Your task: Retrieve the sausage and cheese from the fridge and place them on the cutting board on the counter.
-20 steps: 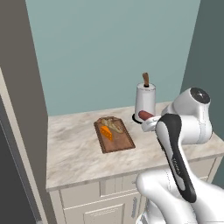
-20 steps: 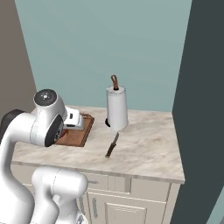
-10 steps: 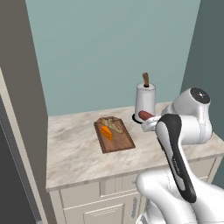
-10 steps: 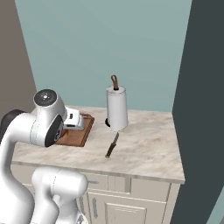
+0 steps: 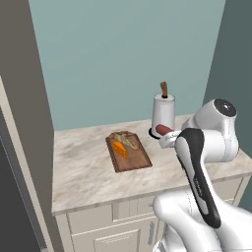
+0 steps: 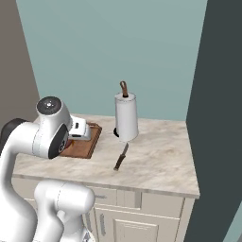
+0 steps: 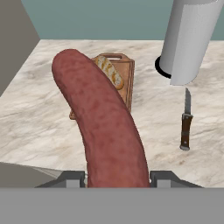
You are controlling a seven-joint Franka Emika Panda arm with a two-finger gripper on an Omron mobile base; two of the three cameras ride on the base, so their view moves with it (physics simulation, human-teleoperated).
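The end effector (image 7: 117, 178) is clamping the sausage (image 7: 101, 120) between its 2 fingers, hovering above the counter (image 5: 83, 172) beside the cutting board (image 5: 130, 157); the cheese (image 5: 119, 149) is lying on the board. A knife (image 6: 121, 157) is lying near the paper towel roll (image 6: 126, 117).

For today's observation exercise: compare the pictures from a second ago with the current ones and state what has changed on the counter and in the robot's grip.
Nothing visibly changed. The end effector still grips the sausage above the counter, short of the cutting board. The cheese remains on the board, and the paper towel roll and knife stay put.
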